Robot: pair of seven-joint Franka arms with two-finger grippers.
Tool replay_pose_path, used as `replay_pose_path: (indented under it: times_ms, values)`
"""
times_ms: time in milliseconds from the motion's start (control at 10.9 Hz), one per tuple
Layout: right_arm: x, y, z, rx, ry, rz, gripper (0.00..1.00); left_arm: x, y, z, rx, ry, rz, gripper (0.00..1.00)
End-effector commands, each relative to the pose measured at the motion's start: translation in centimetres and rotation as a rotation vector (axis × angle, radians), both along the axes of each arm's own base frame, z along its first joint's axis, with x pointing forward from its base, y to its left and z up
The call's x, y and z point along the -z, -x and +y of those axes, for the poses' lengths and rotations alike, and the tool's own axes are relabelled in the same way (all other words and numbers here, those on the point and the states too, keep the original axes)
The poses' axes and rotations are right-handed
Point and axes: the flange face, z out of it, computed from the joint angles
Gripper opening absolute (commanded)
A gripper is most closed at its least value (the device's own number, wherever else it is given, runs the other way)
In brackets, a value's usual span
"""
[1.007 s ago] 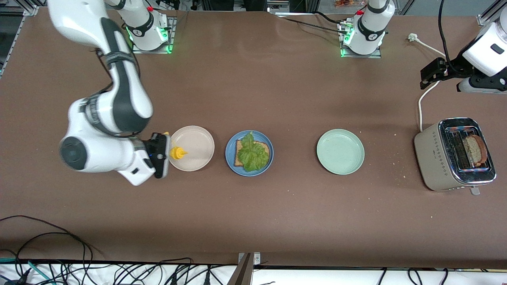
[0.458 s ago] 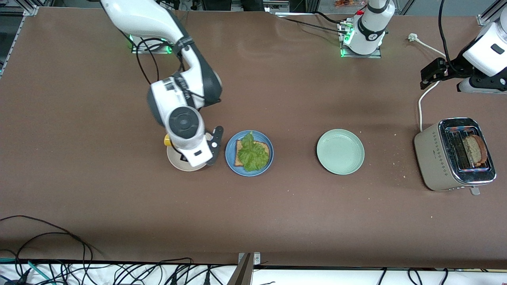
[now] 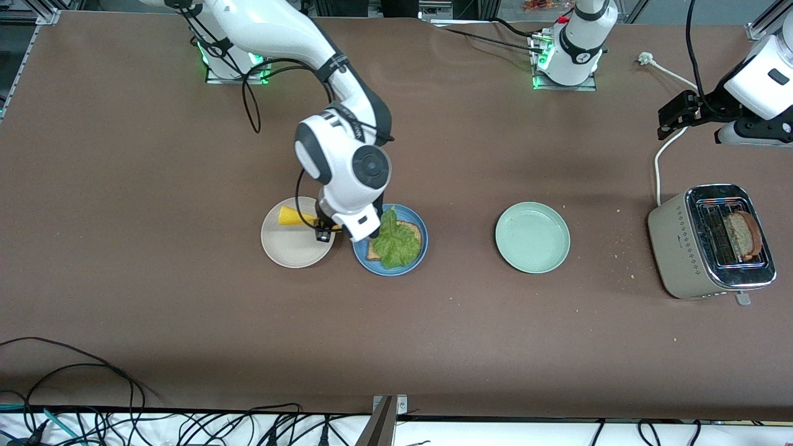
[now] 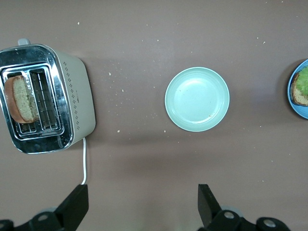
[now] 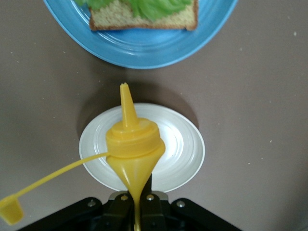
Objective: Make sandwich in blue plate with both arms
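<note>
Front view: right pincer (image 3: 322,230) clamps tilted mustard bottle (image 3: 291,217).

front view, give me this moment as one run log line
right gripper: shut on yellow squeeze bottle, over beige plate | left gripper: open, waiting | blue plate: bread slice, lettuce

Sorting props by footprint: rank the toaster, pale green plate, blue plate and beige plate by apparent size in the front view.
1. Toaster, largest.
2. Pale green plate, blue plate and beige plate: too alike to rank; the right arm covers part of the last two.
</note>
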Motion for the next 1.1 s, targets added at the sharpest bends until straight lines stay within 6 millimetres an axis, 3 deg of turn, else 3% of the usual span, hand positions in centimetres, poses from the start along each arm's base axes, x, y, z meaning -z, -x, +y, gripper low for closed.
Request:
replay_pose_path:
  times_ms: [0, 275, 641, 824, 1007]
  values:
    - [-0.2, 0.1, 0.7, -0.03, 0.044, -0.032, 0.0, -0.5, -0.1, 0.3, 0.018, -0.019, -0.005, 1.0]
    - [-0.5, 0.2, 0.9, -0.045, 0.068, -0.044, 0.0, -0.5, -0.1, 0.3, 0.018, -0.019, -0.005, 1.0]
    - [-2.4, -0.6, -0.2, -0.069, 0.05, -0.036, 0.0, -0.5, -0.1, 0.4, 0.016, -0.018, -0.005, 1.0]
    - [-5.4, -1.8, -2.2, -0.056, -0.052, 0.008, 0.0, -0.5, -0.1, 0.3, 0.016, -0.015, -0.004, 1.0]
    - [-8.0, -4.1, -6.3, -0.057, -0.207, 0.093, 0.0, -0.4, -0.2, 0.4, 0.015, -0.011, -0.004, 1.0]
